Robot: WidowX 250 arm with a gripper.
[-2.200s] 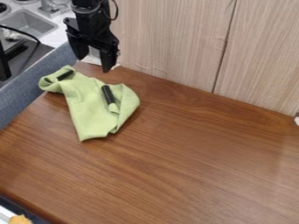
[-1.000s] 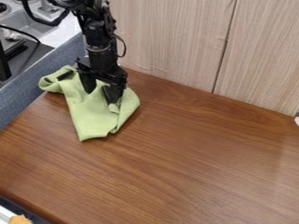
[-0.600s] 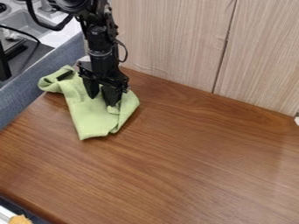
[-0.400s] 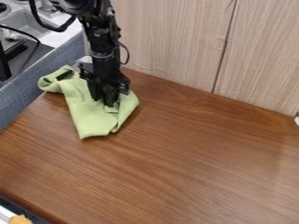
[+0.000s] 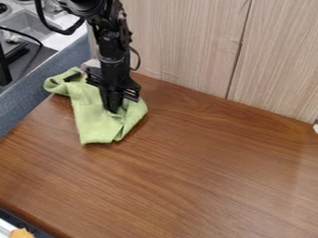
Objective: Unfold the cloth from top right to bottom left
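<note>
Over the brown wooden table (image 5: 205, 162), the black two-finger gripper (image 5: 114, 110) pinches crumpled green cloth (image 5: 93, 124); several trapped layers could drag together.

One arm (image 5: 112, 44), one gripper (image 5: 114, 110), one green cloth (image 5: 94, 122). One black piece (image 5: 72, 77) on cloth. Two cable loops (image 5: 138, 60) on arm; one cable (image 5: 23, 34) near sink (image 5: 25, 22). One table (image 5: 199, 162). Two wood panels (image 5: 180, 46) meet at one seam (image 5: 240, 49). One blue-grey strip (image 5: 31, 100). One sink, one faucet (image 5: 52, 7), two burners (image 5: 3, 8), both cut by edge. One orange lump (image 5: 22, 233) in corner. One white scrap (image 5: 316, 128) at right edge.
</note>
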